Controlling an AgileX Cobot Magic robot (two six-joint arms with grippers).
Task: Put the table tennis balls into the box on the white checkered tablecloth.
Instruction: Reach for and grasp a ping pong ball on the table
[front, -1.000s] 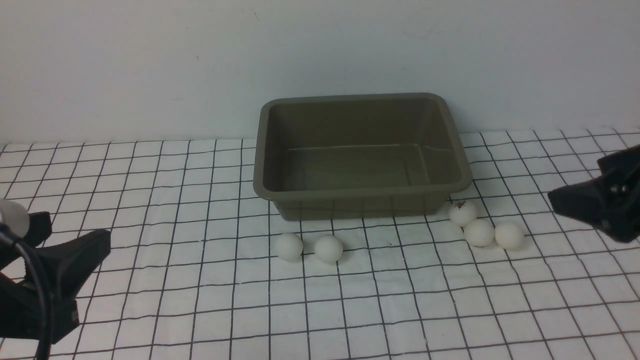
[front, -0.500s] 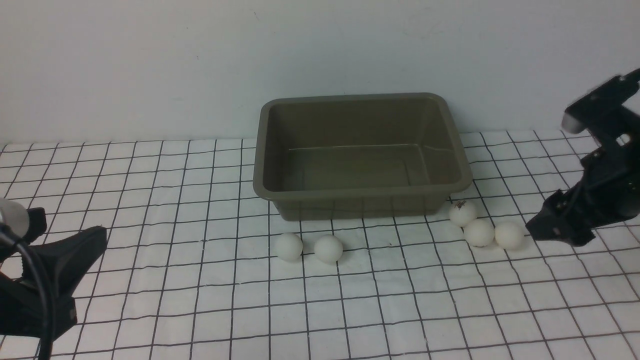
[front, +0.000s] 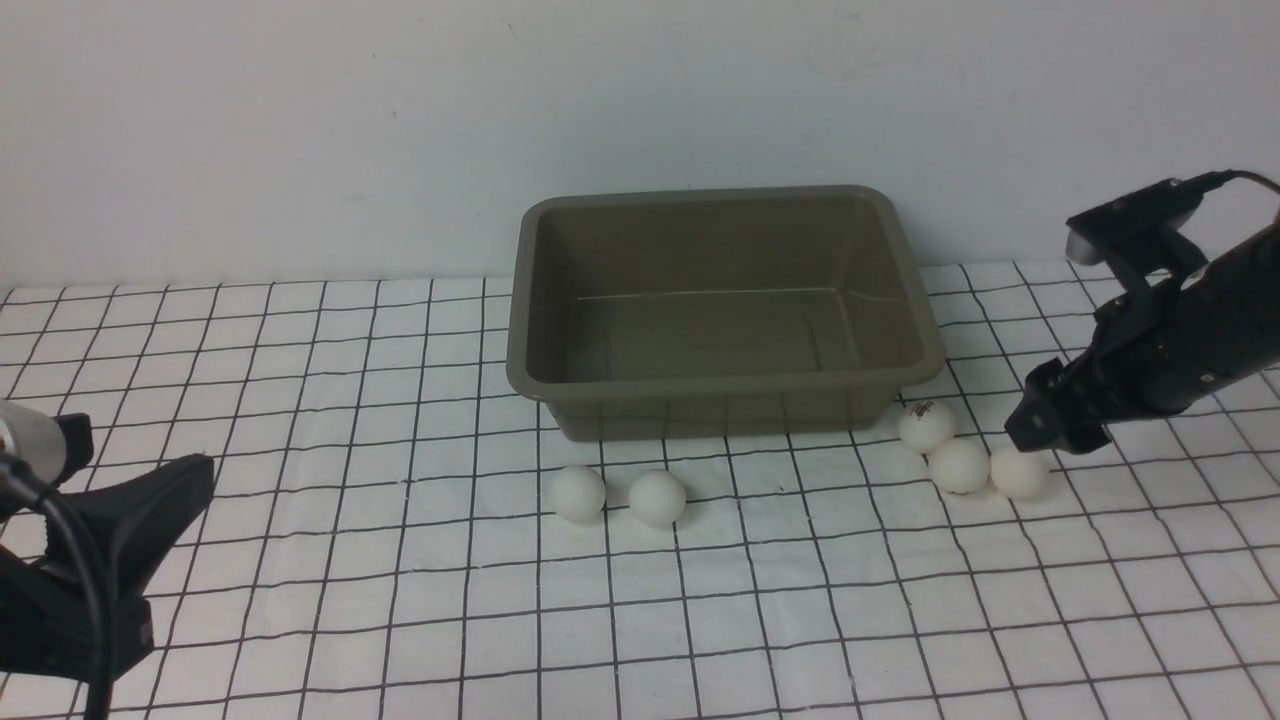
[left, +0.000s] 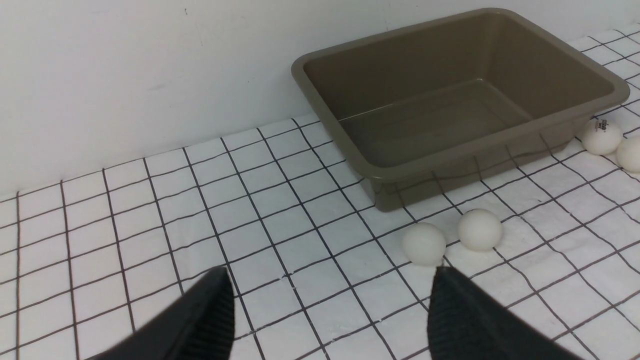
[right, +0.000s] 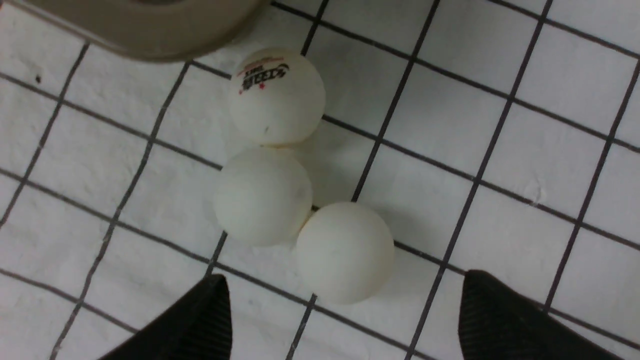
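Low over the white black-gridded tablecloth (front: 300, 420), the black right gripper (front: 1045, 432) hung released, jaws spread just short of the outermost small white matte table tennis ball (front: 1019, 471), presumably to straddle it. All five balls lay outside the empty olive-grey rectangular plastic box (front: 725, 412); the left gripper (left: 330, 290) gaped, holding nothing.

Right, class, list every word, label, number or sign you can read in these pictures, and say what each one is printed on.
The ball nearest the box: one short dark printed word with small red marks, seen upside down, too blurred to read reliably.
The other four balls: no print shows.
The box and the cloth: no text.
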